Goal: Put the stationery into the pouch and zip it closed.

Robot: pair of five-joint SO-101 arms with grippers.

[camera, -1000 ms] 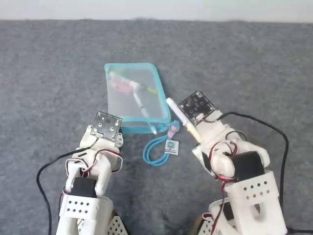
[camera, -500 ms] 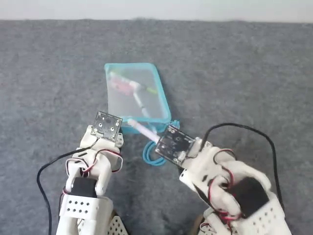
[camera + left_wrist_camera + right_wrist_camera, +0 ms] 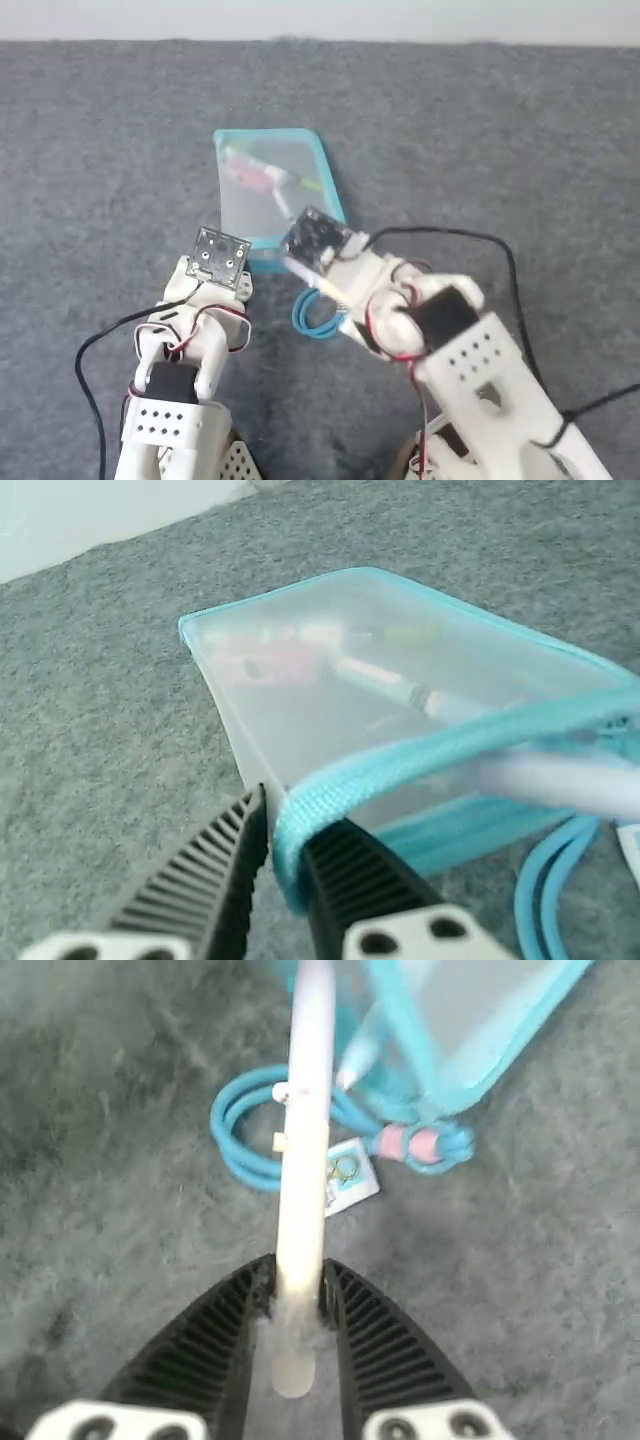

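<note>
Left gripper (image 3: pixel 284 832) pinches the zip edge (image 3: pixel 400 765) of the limp pouch (image 3: pixel 320 710), propping it open. Right gripper (image 3: pixel 297 1285) clamps a light, stiff pen (image 3: pixel 306 1110) near its end, where the smooth plastic may swivel.

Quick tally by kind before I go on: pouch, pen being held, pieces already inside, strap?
Pouch: 1
White pen in the right pincer: 1
Stationery pieces inside, blurred through the wall: 3
Blue strap: 1
Total: 6
</note>
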